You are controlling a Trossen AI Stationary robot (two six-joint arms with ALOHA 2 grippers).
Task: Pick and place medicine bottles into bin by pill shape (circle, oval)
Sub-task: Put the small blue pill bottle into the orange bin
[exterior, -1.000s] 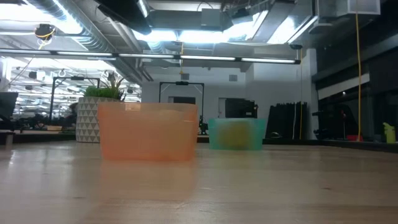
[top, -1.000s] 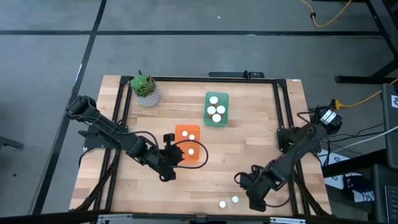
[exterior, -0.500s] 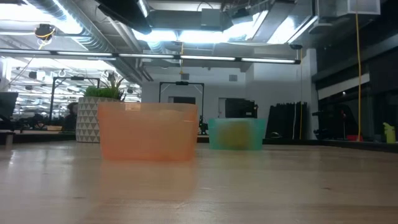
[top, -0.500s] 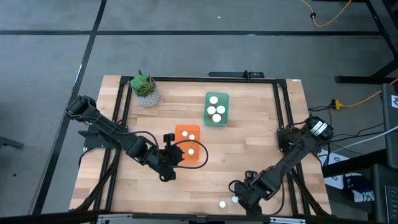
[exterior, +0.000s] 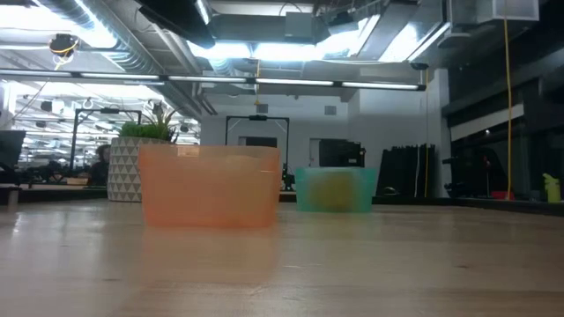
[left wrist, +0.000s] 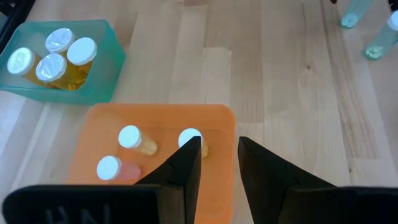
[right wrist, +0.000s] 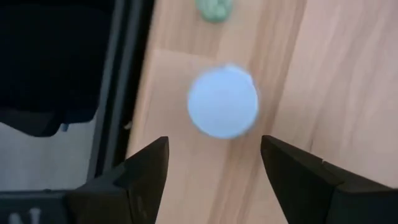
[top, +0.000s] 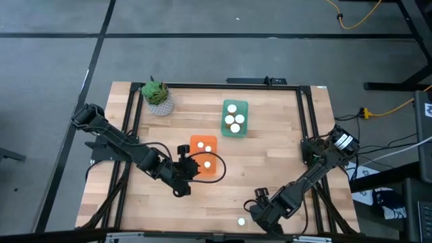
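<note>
Medicine bottles sit in three places: four white-capped ones stand together in the teal bin [top: 235, 118] toward the far middle of the table [top: 270, 162], three lie in the orange bin [top: 206, 156] just nearer than it and to its left, and the rest are loose at the near edge of the table. Of the loose ones, a white-capped bottle [top: 241, 221] stands on the wood just left of the right gripper [top: 259, 214] in the high view, and the right wrist view shows a white-capped bottle [right wrist: 223, 101] straight ahead between its fingers, with the jaws spread wide apart and nothing touching them; a greenish bottle [right wrist: 214, 9] lies a little beyond it, cut by the frame edge. The right arm reaches low along the near right side of the table. The left gripper [top: 182, 172] hangs at the near left rim of the orange bin, and the left wrist view shows its jaws slightly apart and empty above that rim, with two loose clear bottles far off across the wood. A potted plant [top: 157, 96] stands at the far left corner of the table.
</note>
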